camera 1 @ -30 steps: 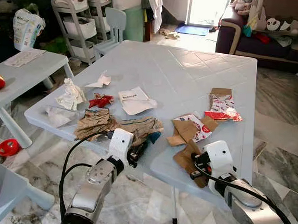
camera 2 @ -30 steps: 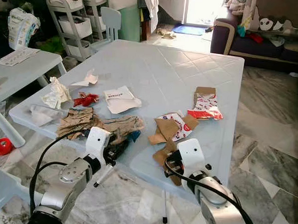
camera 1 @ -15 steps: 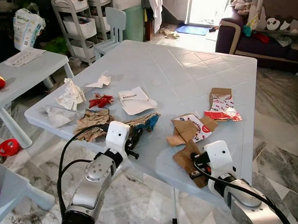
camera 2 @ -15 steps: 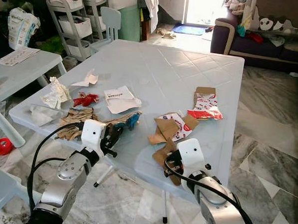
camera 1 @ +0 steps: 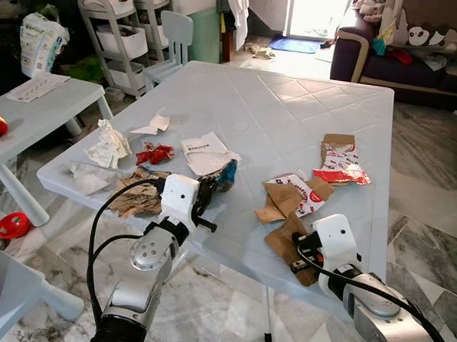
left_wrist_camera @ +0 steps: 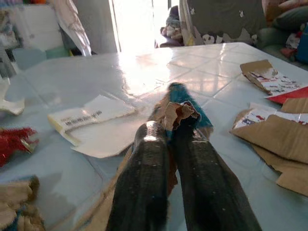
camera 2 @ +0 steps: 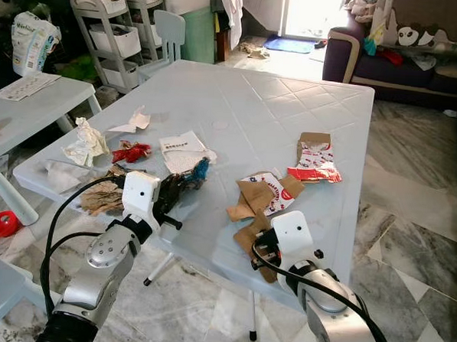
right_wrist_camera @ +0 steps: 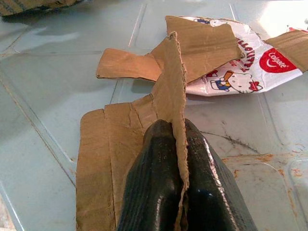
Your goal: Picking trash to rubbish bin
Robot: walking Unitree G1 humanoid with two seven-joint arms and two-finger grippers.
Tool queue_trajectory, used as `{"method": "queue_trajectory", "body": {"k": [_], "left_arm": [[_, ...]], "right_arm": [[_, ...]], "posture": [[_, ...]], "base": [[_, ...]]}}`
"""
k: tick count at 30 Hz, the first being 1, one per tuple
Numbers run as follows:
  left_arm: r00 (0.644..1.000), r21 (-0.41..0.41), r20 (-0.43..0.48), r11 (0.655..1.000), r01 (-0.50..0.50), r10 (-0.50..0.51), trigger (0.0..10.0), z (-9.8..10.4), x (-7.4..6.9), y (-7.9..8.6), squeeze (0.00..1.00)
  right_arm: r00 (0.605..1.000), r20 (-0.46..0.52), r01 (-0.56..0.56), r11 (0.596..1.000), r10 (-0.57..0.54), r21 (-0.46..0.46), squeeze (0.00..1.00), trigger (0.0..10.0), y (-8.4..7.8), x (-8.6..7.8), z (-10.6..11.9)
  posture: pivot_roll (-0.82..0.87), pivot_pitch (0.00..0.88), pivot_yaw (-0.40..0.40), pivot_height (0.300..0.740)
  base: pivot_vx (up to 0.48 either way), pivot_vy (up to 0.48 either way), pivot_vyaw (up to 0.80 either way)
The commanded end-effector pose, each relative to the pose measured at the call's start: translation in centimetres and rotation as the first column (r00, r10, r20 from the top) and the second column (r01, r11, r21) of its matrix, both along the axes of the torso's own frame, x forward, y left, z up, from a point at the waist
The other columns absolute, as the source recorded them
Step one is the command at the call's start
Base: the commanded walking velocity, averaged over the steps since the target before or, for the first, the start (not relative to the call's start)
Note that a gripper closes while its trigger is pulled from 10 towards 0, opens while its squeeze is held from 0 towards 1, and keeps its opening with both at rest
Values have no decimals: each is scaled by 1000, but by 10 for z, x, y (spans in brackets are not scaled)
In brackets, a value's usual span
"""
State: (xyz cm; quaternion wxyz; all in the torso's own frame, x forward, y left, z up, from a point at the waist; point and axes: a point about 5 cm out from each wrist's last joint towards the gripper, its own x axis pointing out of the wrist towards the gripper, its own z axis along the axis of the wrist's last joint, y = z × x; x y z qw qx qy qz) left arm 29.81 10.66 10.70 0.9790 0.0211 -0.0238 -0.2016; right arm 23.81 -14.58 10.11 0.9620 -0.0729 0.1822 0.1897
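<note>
The left gripper (left_wrist_camera: 179, 126) is clamped on a crumpled brown-and-teal paper scrap (left_wrist_camera: 180, 105), lifted just above the glossy pale blue plastic table (camera 1: 308, 114), near a flat white printed slip (left_wrist_camera: 86, 115); the right gripper (right_wrist_camera: 175, 139) pinches a torn, rough-edged brown cardboard flap (right_wrist_camera: 163, 103) standing upright between its fingers at the table's near edge, beside a flattened red-and-white toothpaste carton (right_wrist_camera: 240, 62); wrinkled brown paper (camera 1: 139, 201) lies by the left arm.

Two tables (camera 1: 308, 106) (camera 1: 40, 107), one chair (camera 1: 174, 38), one sofa (camera 1: 403, 65)
</note>
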Motion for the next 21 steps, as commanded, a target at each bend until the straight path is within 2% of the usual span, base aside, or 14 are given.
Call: {"method": "queue_trajectory", "body": {"k": [1, 3, 6, 7, 9, 15, 16, 17, 20, 21], "left_arm": [[991, 51, 136, 999, -18, 11, 0, 19, 2, 1, 0], [975, 97, 220, 995, -35, 13, 0, 31, 3, 1, 0], [967, 107, 254, 993, -58, 30, 0, 38, 5, 3, 0], [953, 116, 299, 990, -86, 48, 0, 45, 6, 4, 0], [942, 126, 330, 987, -101, 55, 0, 49, 6, 5, 0], [902, 164, 429, 979, -118, 37, 0, 64, 3, 2, 0], [898, 163, 438, 979, -124, 41, 0, 66, 2, 2, 0], [895, 162, 443, 978, -129, 45, 0, 68, 2, 2, 0], [896, 157, 437, 973, -167, 83, 0, 70, 1, 9, 0], [901, 152, 422, 972, -178, 99, 863, 67, 1, 12, 0]], "right_arm": [[1000, 15, 9, 1000, -9, 2, 0, 0, 0, 0, 2], [999, 28, 21, 1000, -21, 4, 0, 0, -1, 2, 3], [999, 41, 35, 999, -35, 6, 0, 0, -2, 3, 5], [996, 64, 58, 998, -59, 12, 0, 0, -4, 6, 7], [995, 75, 72, 997, -72, 14, 0, 0, -5, 7, 9], [982, 139, 120, 992, -124, 38, 0, 0, -9, 13, 17], [980, 154, 124, 992, -128, 35, 0, 4039, -10, 13, 19], [978, 165, 127, 991, -131, 34, 0, 10000, -11, 14, 20], [963, 226, 139, 989, -145, 46, 0, 10000, -13, 18, 30], [961, 234, 138, 989, -145, 46, 0, 10000, -13, 19, 32]], "posture": [[-125, 0, 73, 740], [-123, 0, 72, 740], [-121, 0, 72, 740], [-119, 0, 72, 740], [-117, 0, 72, 740], [-111, 0, 71, 740], [-110, 0, 69, 740], [-110, 0, 69, 740], [-106, 0, 67, 740], [-105, 0, 66, 740]], "base": [[0, 0, 0], [0, 0, 0], [0, 0, 0], [0, 0, 0], [0, 0, 0], [0, 0, 0], [0, 0, 0], [0, 0, 0], [0, 0, 0], [0, 0, 0]]}}
